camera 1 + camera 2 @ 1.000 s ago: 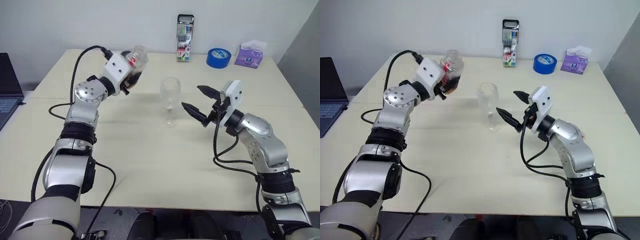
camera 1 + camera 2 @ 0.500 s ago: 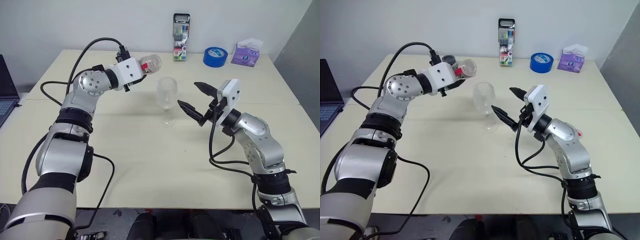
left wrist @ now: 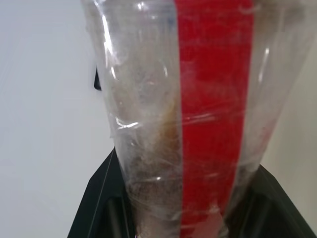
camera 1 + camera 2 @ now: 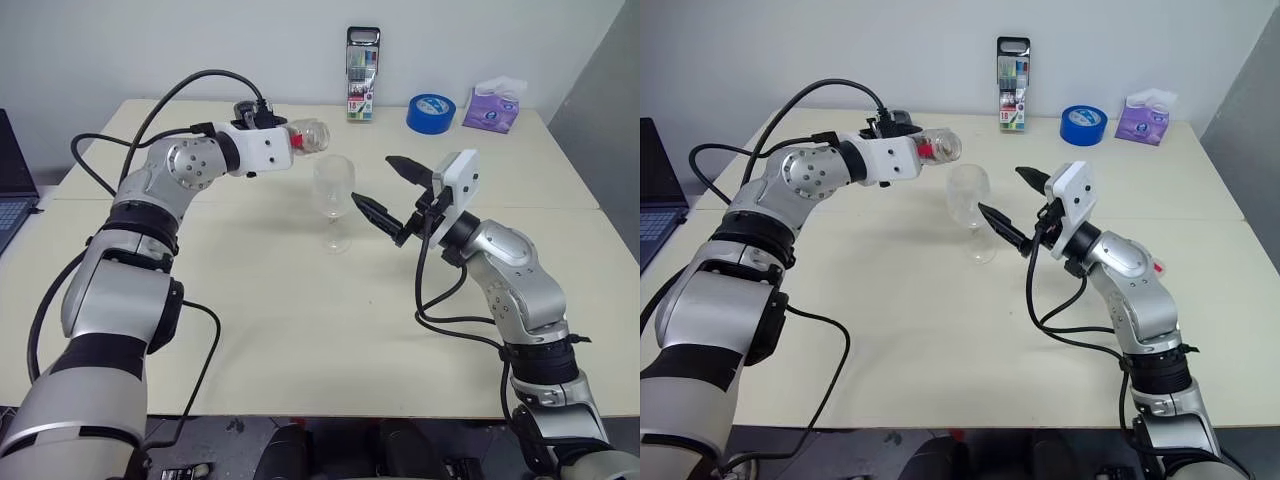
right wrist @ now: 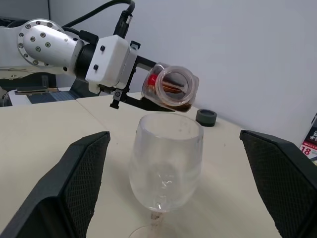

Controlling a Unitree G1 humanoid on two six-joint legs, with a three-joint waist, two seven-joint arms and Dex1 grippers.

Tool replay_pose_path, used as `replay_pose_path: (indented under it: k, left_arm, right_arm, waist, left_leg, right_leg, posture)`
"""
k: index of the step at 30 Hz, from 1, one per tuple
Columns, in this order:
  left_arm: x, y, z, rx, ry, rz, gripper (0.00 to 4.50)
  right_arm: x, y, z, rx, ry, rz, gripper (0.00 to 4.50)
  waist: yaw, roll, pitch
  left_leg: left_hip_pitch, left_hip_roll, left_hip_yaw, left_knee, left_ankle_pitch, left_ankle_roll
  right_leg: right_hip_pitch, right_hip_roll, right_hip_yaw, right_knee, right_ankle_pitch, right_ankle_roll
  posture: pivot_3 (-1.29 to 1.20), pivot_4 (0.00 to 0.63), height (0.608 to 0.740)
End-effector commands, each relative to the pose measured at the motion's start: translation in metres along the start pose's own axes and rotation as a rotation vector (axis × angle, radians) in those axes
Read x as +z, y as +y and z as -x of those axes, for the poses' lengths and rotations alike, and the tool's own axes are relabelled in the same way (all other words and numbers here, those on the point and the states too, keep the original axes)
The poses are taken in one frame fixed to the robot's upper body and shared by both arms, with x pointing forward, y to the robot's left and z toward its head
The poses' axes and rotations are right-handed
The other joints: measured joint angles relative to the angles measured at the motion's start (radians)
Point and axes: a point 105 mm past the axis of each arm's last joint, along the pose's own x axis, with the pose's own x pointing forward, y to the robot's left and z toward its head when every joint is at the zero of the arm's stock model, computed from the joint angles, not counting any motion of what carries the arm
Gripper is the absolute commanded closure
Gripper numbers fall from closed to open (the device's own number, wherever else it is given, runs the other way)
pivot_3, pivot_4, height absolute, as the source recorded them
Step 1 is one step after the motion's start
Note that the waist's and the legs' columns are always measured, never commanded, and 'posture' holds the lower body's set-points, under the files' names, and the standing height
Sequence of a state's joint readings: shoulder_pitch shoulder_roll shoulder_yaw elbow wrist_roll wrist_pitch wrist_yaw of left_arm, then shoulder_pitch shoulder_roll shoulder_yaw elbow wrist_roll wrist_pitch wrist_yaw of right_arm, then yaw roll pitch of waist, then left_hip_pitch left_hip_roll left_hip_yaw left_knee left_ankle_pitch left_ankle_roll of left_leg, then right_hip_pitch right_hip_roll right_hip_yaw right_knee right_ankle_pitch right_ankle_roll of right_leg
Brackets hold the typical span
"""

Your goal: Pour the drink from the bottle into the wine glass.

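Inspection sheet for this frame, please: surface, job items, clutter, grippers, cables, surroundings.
Surface: cream table, no spill seen.
Job's things: bottle uncapped, tipped near level, mouth just above the wine glass; glass upright, looks empty.
Clutter: marker pack, blue tape roll, tissue pack, dark cap at the far side.
Grippers: left gripper shut on bottle; right gripper open beside glass.
Cables: black cables along both arms.
Surroundings: laptop, white wall.

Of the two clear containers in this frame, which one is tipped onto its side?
The bottle, held in the left gripper with its open mouth toward the wine glass, which stands upright on the table.
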State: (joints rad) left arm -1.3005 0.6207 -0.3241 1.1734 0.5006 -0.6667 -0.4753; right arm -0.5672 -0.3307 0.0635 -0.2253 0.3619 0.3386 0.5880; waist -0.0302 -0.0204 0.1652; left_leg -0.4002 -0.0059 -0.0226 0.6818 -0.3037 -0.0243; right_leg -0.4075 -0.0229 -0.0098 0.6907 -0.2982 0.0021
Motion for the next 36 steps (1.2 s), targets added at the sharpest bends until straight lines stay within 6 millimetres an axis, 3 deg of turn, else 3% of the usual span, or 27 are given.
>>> replay_pose_path:
  k: [1,17,36]
  left_arm:
    - [0.012,0.033,0.004,0.082,-0.031,-0.081,2.76]
    - [0.021,0.040,0.002,0.081,-0.040,-0.234,2.76]
    - [0.016,0.046,0.004,0.084,0.003,-0.348,2.76]
  right_arm:
    - [0.015,0.003,-0.001,0.007,-0.044,0.037,0.00]
    - [0.015,0.005,-0.002,0.005,-0.049,0.028,0.00]
    - [0.012,0.004,-0.002,0.003,-0.046,0.029,0.00]
  waist:
    - [0.000,0.000,0.000]
    - [0.000,0.000,0.000]
    - [-0.001,0.000,0.000]
  left_leg:
    - [0.000,0.000,0.000,0.000,0.000,0.000]
    - [0.000,0.000,0.000,0.001,0.000,0.000]
    - [0.000,0.000,0.002,0.003,0.000,0.000]
  right_leg:
    - [0.000,0.000,0.000,0.000,0.000,0.000]
    - [0.000,0.000,0.000,0.002,0.000,0.000]
    - [-0.002,0.000,0.000,0.006,0.000,0.000]
  posture:
    - [0.00,0.150,0.740]
    - [0.00,0.150,0.740]
    - [0.00,0.150,0.740]
